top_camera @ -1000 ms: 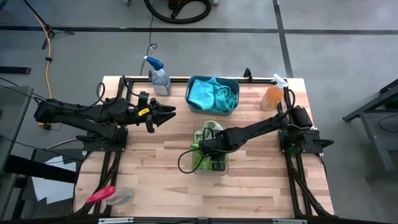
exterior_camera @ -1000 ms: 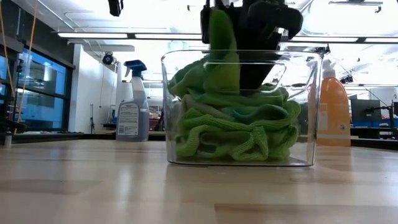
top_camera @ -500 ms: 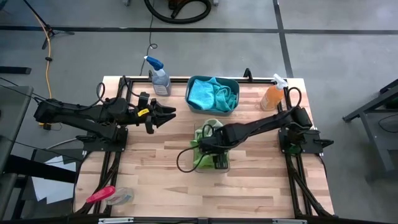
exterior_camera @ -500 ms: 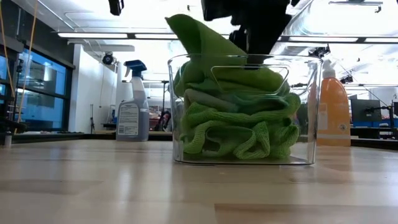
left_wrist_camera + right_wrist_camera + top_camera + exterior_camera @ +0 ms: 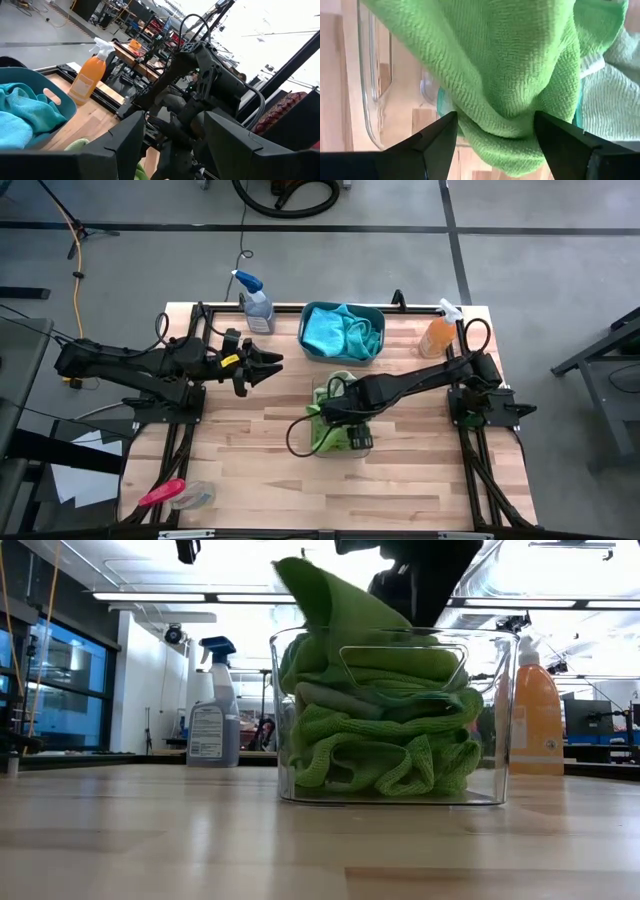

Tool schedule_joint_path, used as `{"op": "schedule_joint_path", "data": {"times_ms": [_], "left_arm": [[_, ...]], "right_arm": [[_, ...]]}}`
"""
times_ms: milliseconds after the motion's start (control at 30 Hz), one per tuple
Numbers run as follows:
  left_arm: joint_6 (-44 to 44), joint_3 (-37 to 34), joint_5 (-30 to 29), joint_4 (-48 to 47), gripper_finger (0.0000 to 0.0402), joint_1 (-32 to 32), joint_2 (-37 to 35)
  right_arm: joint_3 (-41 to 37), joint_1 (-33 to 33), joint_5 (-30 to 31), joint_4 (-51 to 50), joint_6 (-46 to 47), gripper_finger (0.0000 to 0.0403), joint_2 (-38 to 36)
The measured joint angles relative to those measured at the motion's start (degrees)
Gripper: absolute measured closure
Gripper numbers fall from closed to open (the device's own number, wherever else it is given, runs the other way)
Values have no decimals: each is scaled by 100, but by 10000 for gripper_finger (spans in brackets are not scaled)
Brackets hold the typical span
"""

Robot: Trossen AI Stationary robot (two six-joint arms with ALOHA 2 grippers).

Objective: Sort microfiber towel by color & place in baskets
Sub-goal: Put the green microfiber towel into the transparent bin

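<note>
A clear basket [image 5: 392, 715] in the middle of the table holds a heap of lime green microfiber towels [image 5: 380, 730]. The top one [image 5: 505, 75] stands up in a peak [image 5: 320, 595] over the rim. My right gripper [image 5: 335, 415] hovers open just above this basket, its fingers on either side of that towel's fold. The teal basket [image 5: 342, 330] at the far edge holds turquoise towels [image 5: 335, 328]. My left gripper [image 5: 272, 363] waits open at the left, above the table, with nothing between its fingers. My right gripper points down over the clear basket, with the top green towel's raised fold [image 5: 495, 117] between its open fingers [image 5: 437, 142]. I cannot tell whether the fingers touch the cloth. The towel rests on the heap below it.
A clear spray bottle with a blue head [image 5: 255, 305] stands at the far edge, left of the teal basket, and an orange one [image 5: 438, 335] stands at the far right. A red-handled tool [image 5: 165, 493] lies at the near left corner. Bare wood [image 5: 250, 470] stretches along the near side.
My right gripper has opened and let go of the green towel and has risen a little. The towel, which hung upright from the fingers into the clear basket, now stands up on the heap with one fold peaking over the rim.
</note>
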Motion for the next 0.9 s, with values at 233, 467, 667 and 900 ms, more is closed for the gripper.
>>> {"op": "schedule_joint_path", "data": {"times_ms": [233, 467, 667, 900], "left_arm": [[54, 2, -7, 0, 204, 0, -1], [72, 2, -99, 0, 204, 0, -2], [151, 2, -159, 0, 204, 2, 0], [124, 2, -162, 0, 204, 2, -2]], "right_arm": [[-31, 0, 134, -107, -2, 142, -189], [-31, -15, 467, 19, -2, 142, -709], [-29, -13, 824, -47, 332, 142, -1187], [-561, 175, 931, -128, 573, 144, -1515]]}}
